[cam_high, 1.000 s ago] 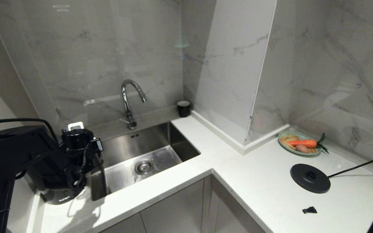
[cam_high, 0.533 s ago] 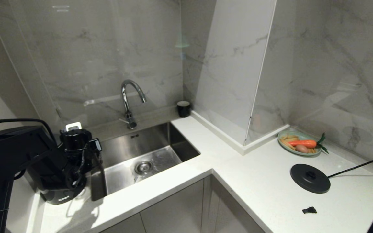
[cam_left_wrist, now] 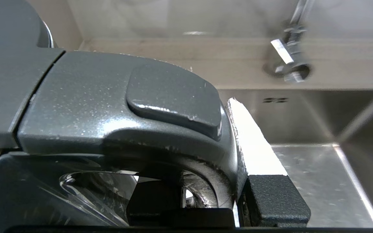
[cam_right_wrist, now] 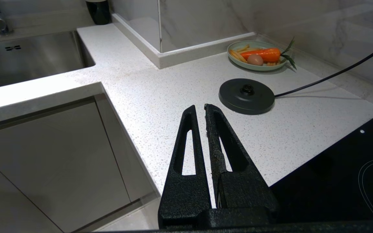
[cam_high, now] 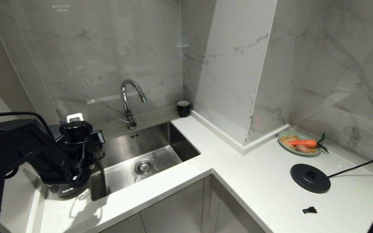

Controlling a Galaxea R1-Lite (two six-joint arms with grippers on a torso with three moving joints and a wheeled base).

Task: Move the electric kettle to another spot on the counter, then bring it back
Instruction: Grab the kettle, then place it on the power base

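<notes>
Left gripper point(cam_high: 76, 155) clamped on the electric kettle point(cam_high: 64, 189) handle; kettle hangs from the claw just above the counter point(cam_high: 160, 194), at the sink's point(cam_high: 147, 152) left edge. Sink and tap point(cam_high: 129, 100) just right of the claw, base disc point(cam_high: 310, 178) far right. Right gripper point(cam_right_wrist: 200, 110) fingers together, parked above the counter edge, short of the disc.

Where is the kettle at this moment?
In the head view the kettle is at far left, just above the counter left of the sink, with the left claw shut on its handle, far from its base.
</notes>
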